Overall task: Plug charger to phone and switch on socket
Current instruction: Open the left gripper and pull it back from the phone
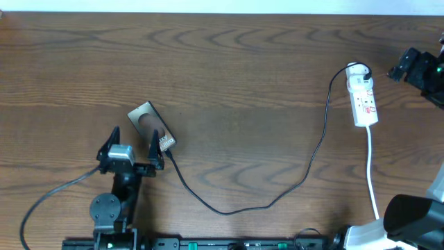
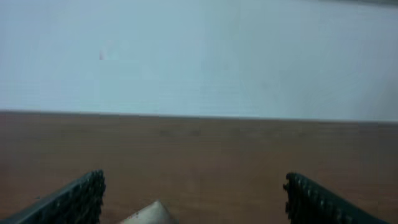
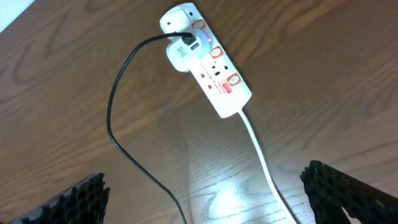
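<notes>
The phone [image 1: 144, 117] lies tilted on the table at the left, and one pale corner of it [image 2: 149, 214] shows low in the left wrist view. My left gripper [image 1: 134, 133] stands open over its near end, its right finger crossing the slab. The charger [image 1: 222, 210], a thin black cable, runs from the phone's near end in a long loop to the socket [image 1: 364, 94]. There it enters a white plug on the socket [image 3: 208, 62]. My right gripper [image 1: 398, 69] hovers open just right of the socket, with nothing between its fingers [image 3: 78, 202].
The socket's white cord [image 1: 373, 180] runs toward the table's near edge and also crosses the right wrist view [image 3: 261, 155]. Both arm bases stand along the near edge. A pale wall rises beyond the far table edge [image 2: 199, 115].
</notes>
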